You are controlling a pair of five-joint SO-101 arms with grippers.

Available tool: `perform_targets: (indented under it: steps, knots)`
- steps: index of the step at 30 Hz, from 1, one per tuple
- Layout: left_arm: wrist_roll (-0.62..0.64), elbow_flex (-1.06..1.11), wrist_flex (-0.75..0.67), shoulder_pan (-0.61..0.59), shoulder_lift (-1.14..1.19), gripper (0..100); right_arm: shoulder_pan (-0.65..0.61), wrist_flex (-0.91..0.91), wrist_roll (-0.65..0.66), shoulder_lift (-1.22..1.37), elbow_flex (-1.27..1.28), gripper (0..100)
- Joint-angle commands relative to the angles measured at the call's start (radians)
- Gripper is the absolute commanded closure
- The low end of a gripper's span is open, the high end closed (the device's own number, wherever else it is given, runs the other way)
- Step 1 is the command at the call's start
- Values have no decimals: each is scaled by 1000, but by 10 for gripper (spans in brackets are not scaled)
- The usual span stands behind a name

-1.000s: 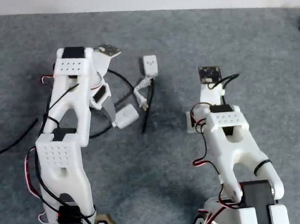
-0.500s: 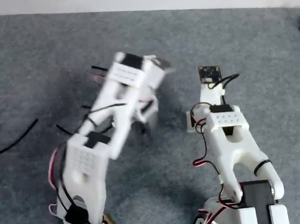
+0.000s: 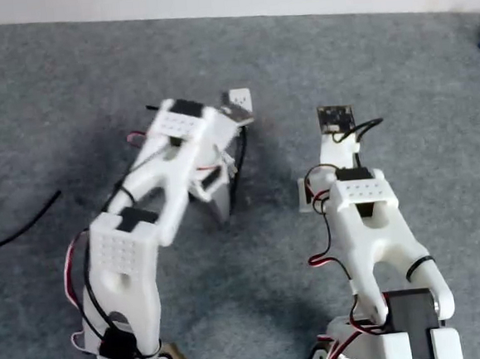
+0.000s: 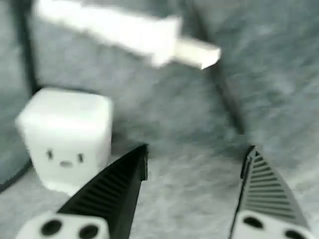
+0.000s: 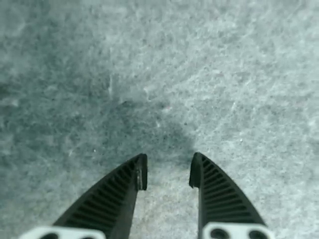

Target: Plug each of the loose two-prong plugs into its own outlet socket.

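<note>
Left pincer [image 4: 196,167] hangs wide open over the carpet [image 4: 279,74], empty; right pincer [image 5: 168,172] is parted too, holding nothing. The socket [image 4: 65,137] sits just beside my left jaw. Beyond lies the plug [image 4: 124,30]: light, hard, probably slick, so I'd pinch its body behind the prongs.

The carpet [image 3: 50,95] is grey cloth, matt, with a short rough nap. The left arm [image 3: 121,255] and right arm [image 3: 368,219] are matt white plastic with perforated panels. The left gripper [image 4: 197,152] and right gripper [image 5: 168,164] have matt black plastic jaws, ribbed inside. The socket [image 4: 65,134] is smooth white plastic with a slight sheen, and the plug [image 4: 134,35] is white plastic too. The cable [image 3: 19,226] at 9 o'clock is smooth black.
</note>
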Motion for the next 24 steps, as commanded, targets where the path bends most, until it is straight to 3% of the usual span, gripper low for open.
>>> perform_targets:
  steps: [1, 11, 24]
  knots:
    - [-35, -73, 2, -94, -16, 705, 13, -13, -8, -5, -42, 847]
    - [-83, -294, 110, -197, -16, 705, 13, -13, -8, -5, -42, 847]
    - [-101, -305, 64, -205, -15, 705, 13, -15, -6, -4, -44, 847]
